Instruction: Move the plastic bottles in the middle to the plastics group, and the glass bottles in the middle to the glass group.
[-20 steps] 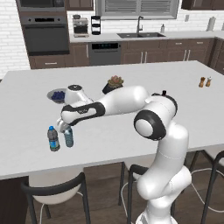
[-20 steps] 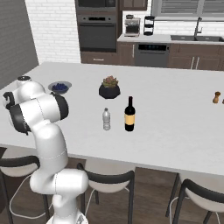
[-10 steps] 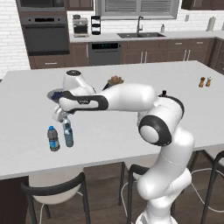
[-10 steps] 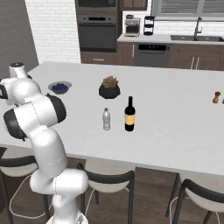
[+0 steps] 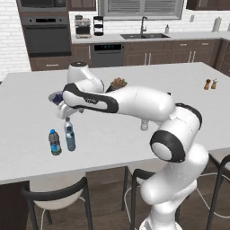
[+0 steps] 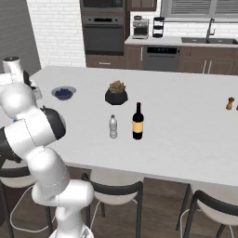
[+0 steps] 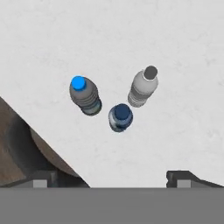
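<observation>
Arm has lifted and swung back since the earlier frame; in the left base view the gripper (image 5: 67, 112) hangs above the blue-tinted bottle (image 5: 70, 139), just beside the blue-capped bottle (image 5: 54, 142) on the island counter (image 5: 134, 143). Right base view: the clear bottle (image 6: 113, 126) and the dark glass bottle (image 6: 137, 122) stand mid-counter, a wooden shaker (image 6: 229, 103) far right. Hand view: jaws spread wide, holding nothing, three plastic bottles clustered below, including a grey-capped bottle (image 7: 142, 87).

Arm higher and farther back than before, lifted clear of the blue bottle (image 5: 70, 139).

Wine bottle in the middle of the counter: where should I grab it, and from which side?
Probably the neck, from straight above. The wine bottle stands upright, its neck is much slimmer than its body, and a small water bottle stands close beside it, so a low sideways approach might knock that over.
</observation>
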Controlling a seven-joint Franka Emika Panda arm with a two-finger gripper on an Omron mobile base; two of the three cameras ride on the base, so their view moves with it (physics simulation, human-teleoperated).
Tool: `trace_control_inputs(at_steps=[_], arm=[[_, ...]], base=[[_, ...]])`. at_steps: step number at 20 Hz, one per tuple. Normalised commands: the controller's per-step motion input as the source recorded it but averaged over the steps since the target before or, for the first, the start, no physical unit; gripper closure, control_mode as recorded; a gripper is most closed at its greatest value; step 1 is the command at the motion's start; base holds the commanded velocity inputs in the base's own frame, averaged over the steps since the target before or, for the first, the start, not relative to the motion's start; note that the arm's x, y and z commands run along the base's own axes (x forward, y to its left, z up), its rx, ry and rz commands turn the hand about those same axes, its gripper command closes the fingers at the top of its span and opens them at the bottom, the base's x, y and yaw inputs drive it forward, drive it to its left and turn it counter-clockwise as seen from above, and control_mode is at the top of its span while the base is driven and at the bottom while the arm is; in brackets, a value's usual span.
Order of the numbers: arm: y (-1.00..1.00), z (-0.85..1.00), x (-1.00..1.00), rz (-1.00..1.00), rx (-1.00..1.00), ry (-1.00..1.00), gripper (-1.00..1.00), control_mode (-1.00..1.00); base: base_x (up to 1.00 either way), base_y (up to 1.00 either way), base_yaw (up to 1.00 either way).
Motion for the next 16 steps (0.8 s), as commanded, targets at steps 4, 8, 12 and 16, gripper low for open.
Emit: trace_control_inputs(at_steps=[4, 8, 12, 16], arm=[[-0.99, 0.00, -0.23, -0.31, 0.00, 0.00, -1.00, -1.00], [-1.00, -0.11, 0.00, -0.32, 0.00, 0.00, -1.00, -1.00], [-1.00, -0.21, 0.00, -0.31, 0.00, 0.00, -1.00, -1.00], [-1.00, -0.07, 0.03, -0.34, 0.00, 0.09, -1.00, -1.00]], base=[[0.00, 0.00, 0.00], [0.00, 0.00, 0.00], [0.00, 0.00, 0.00], [0.00, 0.00, 0.00]])
